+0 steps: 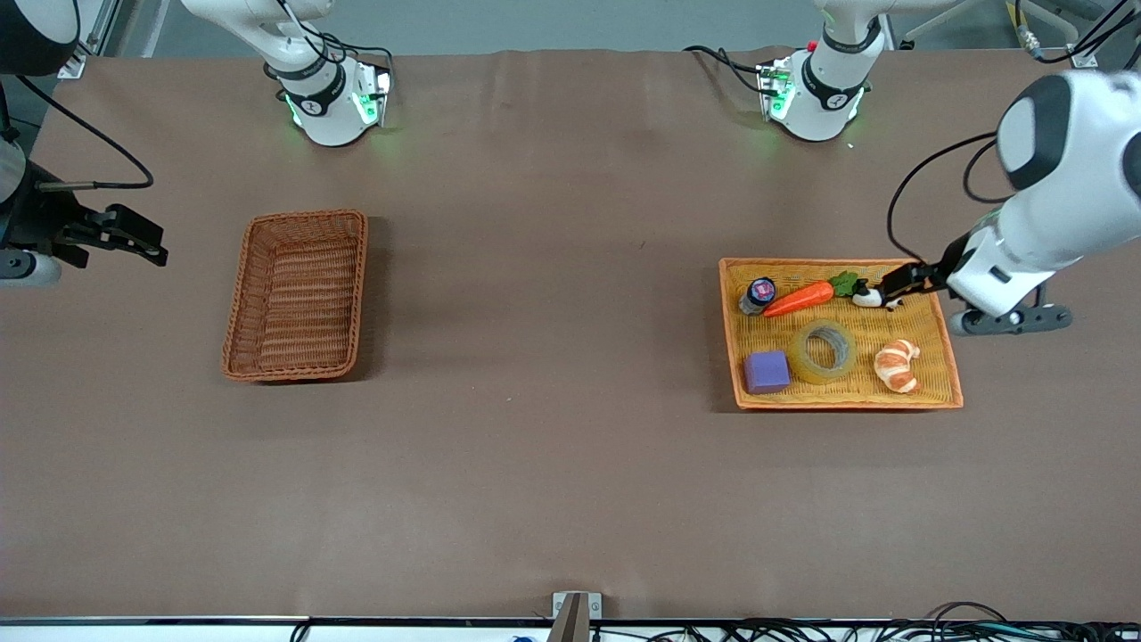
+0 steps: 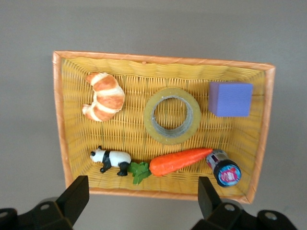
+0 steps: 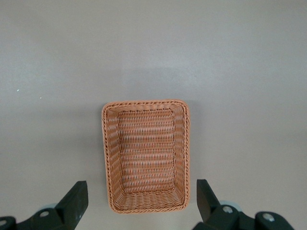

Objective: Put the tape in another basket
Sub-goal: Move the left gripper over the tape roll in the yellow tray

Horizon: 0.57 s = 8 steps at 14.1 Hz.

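The tape (image 1: 822, 352) is a translucent yellowish ring lying flat in the orange-yellow tray (image 1: 847, 404), between a purple cube and a croissant. It also shows in the left wrist view (image 2: 172, 115). My left gripper (image 1: 905, 283) is open and empty, up over the tray's edge on the robots' side, by the panda; its fingers (image 2: 76, 196) stand wide apart. The reddish-brown basket (image 1: 239, 303) stands empty toward the right arm's end and shows in the right wrist view (image 3: 144, 103). My right gripper (image 1: 134, 236) is open and empty, up over the table beside the basket.
In the tray also lie a purple cube (image 1: 767, 371), a croissant (image 1: 897, 364), a carrot (image 1: 802, 297), a panda figure (image 1: 869, 297) and a small capped bottle (image 1: 759, 294). The brown table is bare between basket and tray.
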Motion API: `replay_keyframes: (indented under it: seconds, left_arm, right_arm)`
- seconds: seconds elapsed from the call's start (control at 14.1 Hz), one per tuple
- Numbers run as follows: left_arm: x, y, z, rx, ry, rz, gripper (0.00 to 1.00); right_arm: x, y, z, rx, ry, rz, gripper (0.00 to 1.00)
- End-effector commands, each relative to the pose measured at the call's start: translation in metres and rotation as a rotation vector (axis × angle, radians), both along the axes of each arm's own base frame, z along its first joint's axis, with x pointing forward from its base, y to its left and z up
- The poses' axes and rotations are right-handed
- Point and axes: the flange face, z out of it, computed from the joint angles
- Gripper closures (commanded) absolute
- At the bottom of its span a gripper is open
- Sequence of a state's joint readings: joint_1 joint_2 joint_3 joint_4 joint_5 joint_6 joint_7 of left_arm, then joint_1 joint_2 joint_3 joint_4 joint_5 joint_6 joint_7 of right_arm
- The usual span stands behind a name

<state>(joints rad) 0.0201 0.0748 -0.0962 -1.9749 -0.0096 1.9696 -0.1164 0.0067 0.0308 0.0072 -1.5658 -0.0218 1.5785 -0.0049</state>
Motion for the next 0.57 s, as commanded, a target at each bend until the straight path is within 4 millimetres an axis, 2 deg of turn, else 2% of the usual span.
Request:
replay_keyframes:
  seconds: [0.0,0.14,0.36,0.5]
  left_arm:
    - [0.0,0.01,-0.034,0.014,0.027,-0.005,0.0]
    - [0.005,0.01,-0.064,0.01,0.057,-0.004,0.0]
    - [0.017,0.005,-0.124,0.005,0.087,-0.014,0.0]
    - [0.021,0.007,-0.149,0.024,0.077,-0.033,0.0]
  right_arm:
    - [-0.001,0.001,0.0,0.006,0.002,-0.004,0.0]
    - [-0.002,0.001,0.0,0.006,0.005,-0.004,0.0]
    - [-0.001,0.002,0.0,0.005,0.003,-0.001,0.0]
    - [-0.001,0.002,0.0,0.006,0.003,-0.002,0.0]
